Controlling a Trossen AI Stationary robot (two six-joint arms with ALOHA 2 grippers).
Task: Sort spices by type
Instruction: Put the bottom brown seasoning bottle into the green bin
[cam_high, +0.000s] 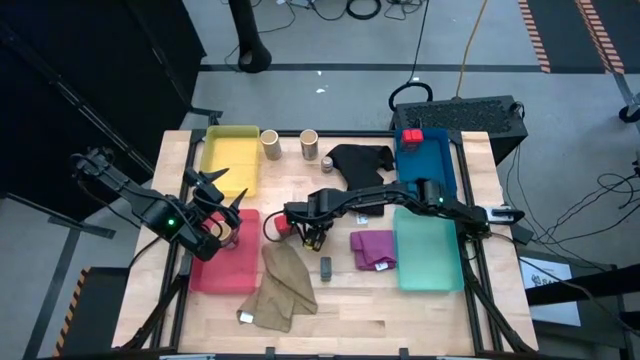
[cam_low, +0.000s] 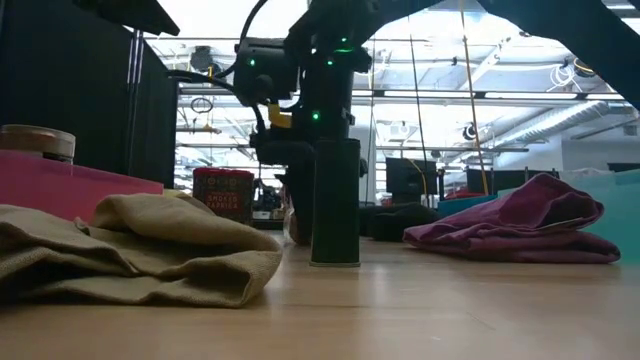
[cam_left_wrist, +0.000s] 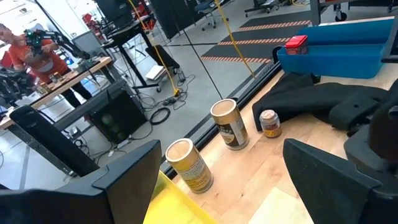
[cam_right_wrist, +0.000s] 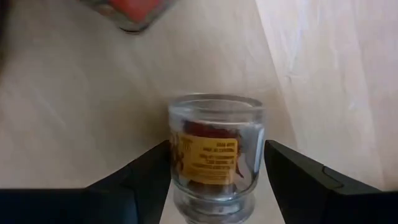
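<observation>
In the right wrist view a small glass jar (cam_right_wrist: 214, 155) with a yellow label lies on its side between the right gripper (cam_right_wrist: 214, 186)'s wide-spread fingers, not yet clasped; its long axis is vertical in the picture. In the high view that gripper sits at frame centre, over the wooden table (cam_high: 400, 310), nearer the jar than the left gripper (cam_high: 222, 198), which hovers open at centre left above the red tray (cam_high: 225, 275)

Pale wooden worktop (cam_high: 370, 300) carries four plastic trays: yellow (cam_high: 230, 160) and red (cam_high: 225, 262) on one side, blue (cam_high: 425, 160) and teal (cam_high: 428, 255) opposite. Crumpled black cloth (cam_high: 360, 160) lies beside blue, purple cloth (cam_high: 372, 250) touches teal, khaki cloth (cam_high: 282, 288) near red.
</observation>
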